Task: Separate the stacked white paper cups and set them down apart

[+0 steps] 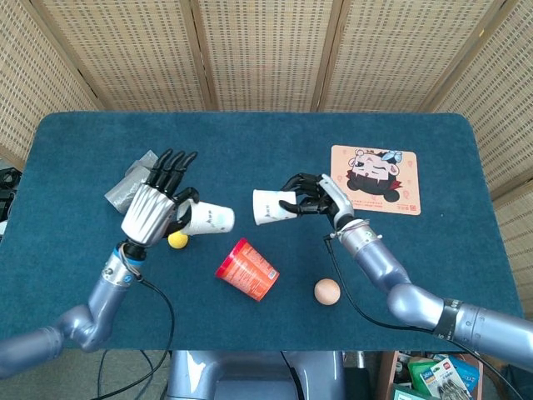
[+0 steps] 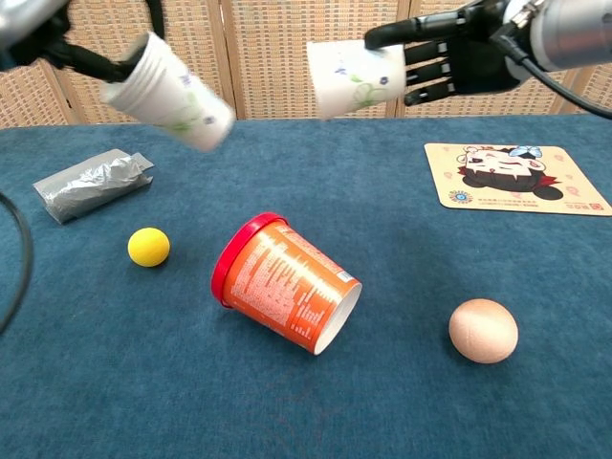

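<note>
A stack of smooth white paper cups and a single one, apart. My left hand (image 1: 151,210) holds the stack (image 1: 208,219) at 9 o'clock; my right hand (image 1: 321,196) holds single cup (image 1: 269,206) mid-table, above ridged orange tub (image 1: 247,269).

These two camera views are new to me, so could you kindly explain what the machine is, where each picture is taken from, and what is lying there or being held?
It is a two-armed robot with human-like hands at a blue table. One picture looks down from its head, the other looks forward from its chest. The left hand holds a stack of white paper cups; the right hand holds a single cup, both above the table. On the table lie an orange tub on its side, a yellow ball, an egg, a silver packet and a cartoon mat.
</note>
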### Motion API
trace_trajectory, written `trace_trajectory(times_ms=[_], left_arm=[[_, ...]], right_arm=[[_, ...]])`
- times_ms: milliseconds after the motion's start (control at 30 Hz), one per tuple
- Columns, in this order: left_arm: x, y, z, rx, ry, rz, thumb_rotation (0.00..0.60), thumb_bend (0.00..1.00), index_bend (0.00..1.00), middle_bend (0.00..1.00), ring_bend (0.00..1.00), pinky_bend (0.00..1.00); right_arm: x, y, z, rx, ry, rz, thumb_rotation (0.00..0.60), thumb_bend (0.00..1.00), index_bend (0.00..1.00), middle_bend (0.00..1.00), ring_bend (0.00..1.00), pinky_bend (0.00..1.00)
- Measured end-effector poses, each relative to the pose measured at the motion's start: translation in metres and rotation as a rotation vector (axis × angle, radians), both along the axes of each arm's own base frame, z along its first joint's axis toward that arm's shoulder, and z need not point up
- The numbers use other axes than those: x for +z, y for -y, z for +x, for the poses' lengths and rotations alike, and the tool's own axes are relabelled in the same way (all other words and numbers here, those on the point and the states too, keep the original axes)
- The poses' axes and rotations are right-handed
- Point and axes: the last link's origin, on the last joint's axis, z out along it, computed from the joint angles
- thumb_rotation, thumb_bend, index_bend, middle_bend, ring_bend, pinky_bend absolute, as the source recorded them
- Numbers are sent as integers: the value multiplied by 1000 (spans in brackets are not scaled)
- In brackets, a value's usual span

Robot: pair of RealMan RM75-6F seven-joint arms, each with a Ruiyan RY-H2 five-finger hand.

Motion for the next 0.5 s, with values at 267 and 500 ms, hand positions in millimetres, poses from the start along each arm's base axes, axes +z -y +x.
trace_trajectory(times_ms=[267,500], left_arm=[[31,-5,-36,84,-30,8,600,491,692,25,0,0],[36,-20,-55,187,-146,-63,600,492,692,0,0,0]], right_arm=[[11,12,-30,-11,-89,-51,600,524,553,598,474,676],[11,16,-55,112,-383,-176,600,524,553,600,474,675]])
